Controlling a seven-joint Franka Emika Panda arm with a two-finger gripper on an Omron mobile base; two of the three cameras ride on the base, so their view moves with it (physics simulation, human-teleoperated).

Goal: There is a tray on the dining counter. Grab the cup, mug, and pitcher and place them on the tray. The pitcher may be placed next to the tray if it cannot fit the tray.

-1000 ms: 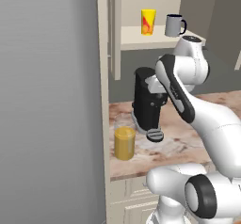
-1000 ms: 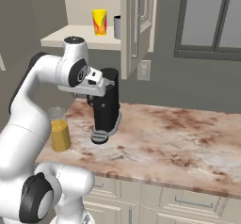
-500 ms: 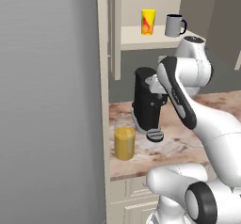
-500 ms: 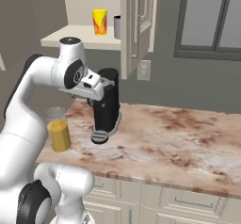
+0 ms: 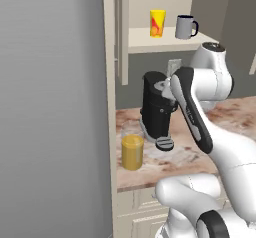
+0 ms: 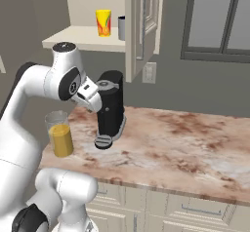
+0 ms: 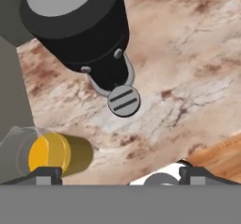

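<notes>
My fingers [image 7: 115, 173] stand wide, empty; I judge the pitcher [image 7: 47, 155], beside the left finger, needs centring next.

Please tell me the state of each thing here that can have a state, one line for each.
pitcher: upright on counter, holding yellow liquid, not held
cup: upright on shelf
mug: upright on shelf, beside cup
cabinet door: open
hand: open, holding nothing
</notes>
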